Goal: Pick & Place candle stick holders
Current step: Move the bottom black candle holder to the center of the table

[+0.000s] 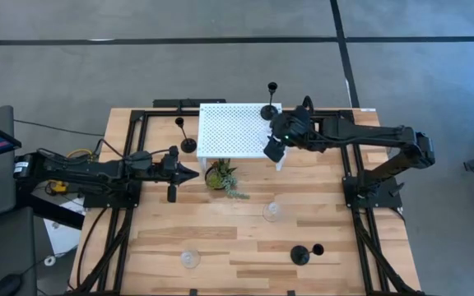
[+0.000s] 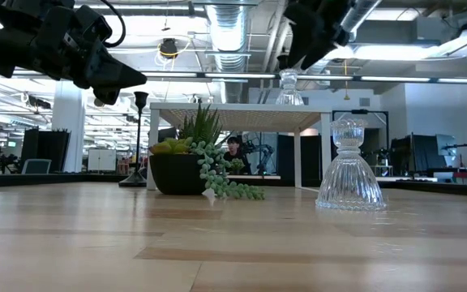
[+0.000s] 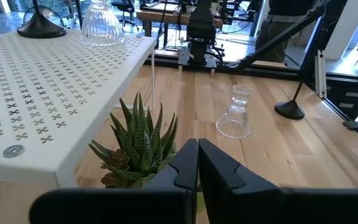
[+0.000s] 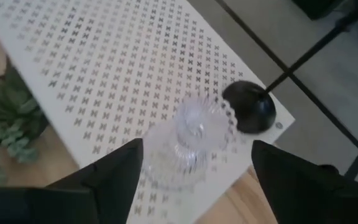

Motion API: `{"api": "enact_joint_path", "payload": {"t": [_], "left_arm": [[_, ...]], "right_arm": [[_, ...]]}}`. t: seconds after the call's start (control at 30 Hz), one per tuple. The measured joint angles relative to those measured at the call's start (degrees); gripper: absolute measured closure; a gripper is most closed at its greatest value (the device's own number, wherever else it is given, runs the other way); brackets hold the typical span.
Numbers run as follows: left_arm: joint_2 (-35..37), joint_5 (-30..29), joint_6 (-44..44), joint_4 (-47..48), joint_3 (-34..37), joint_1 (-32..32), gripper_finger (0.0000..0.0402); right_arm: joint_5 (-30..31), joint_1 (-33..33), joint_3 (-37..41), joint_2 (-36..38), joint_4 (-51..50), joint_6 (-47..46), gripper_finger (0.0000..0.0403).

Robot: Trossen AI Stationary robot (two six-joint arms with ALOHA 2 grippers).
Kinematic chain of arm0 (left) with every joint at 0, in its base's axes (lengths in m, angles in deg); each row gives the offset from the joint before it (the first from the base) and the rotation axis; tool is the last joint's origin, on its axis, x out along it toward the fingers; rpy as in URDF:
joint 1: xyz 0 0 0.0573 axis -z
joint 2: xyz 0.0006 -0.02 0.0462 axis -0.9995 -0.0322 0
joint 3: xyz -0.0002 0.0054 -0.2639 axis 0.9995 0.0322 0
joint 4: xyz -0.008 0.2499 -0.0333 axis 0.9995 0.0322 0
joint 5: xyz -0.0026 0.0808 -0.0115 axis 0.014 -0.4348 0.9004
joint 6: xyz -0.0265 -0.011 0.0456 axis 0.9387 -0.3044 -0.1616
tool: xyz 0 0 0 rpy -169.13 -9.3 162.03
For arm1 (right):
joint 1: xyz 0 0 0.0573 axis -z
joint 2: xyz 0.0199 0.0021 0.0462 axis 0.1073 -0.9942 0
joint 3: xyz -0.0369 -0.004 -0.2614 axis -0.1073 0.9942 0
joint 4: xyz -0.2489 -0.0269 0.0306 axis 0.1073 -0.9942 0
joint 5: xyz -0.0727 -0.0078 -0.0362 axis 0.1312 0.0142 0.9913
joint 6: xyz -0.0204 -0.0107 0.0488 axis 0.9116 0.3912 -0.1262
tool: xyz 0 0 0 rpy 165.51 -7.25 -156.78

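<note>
A clear glass candle stick holder (image 4: 194,140) stands on its base near the right near corner of the white perforated stand (image 1: 229,131), beside a black holder's round base (image 4: 250,109). My right gripper (image 4: 194,180) hovers open above the glass one, its fingers apart on either side and clear of it. That black holder (image 1: 268,111) stands upright on the stand. Another black holder (image 1: 188,145) stands on the table left of the stand. My left gripper (image 1: 189,171) waits shut, level, left of the potted plant (image 1: 220,175).
On the bare wooden table stand a clear glass holder (image 1: 271,211) in the middle, a second glass one (image 1: 190,259) near the front edge, and a black holder (image 1: 300,255) at the front right. Black frame rails run along both table sides.
</note>
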Motion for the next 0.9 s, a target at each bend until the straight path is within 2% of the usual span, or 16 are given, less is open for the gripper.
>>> {"api": "enact_joint_path", "payload": {"t": [0.1,0.2,0.47,0.6,0.77,0.9], "left_arm": [[0.0,0.0,-0.02,-0.02,0.0,-0.01,0.0389],[0.0,-0.02,-0.02,-0.02,0.0,-0.02,0.0389],[0.0,-0.02,-0.01,-0.02,0.0,0.0,0.0389],[0.0,0.0,0.0,-0.02,0.0,-0.02,0.0389],[0.0,-0.02,-0.01,-0.02,0.0,-0.02,0.0389],[0.01,0.0,-0.02,-0.02,0.0,-0.02,0.0389]], "right_arm": [[0.03,-1.72,-1.78,0.02,-4.53,-1.01,0.0147],[0.05,-3.34,-2.53,0.02,-9.18,-2.12,0.0197],[0.58,-7.23,-2.58,0.02,-20.3,-8.15,0.0383],[6.64,-9.28,-2.58,0.64,-24.37,-11.84,0.0389],[12.81,-11.87,-1.78,4.82,-28.61,-17.49,0.0399],[13.75,-14.61,2.99,11.33,-26.45,-18.0,0.0401]]}}
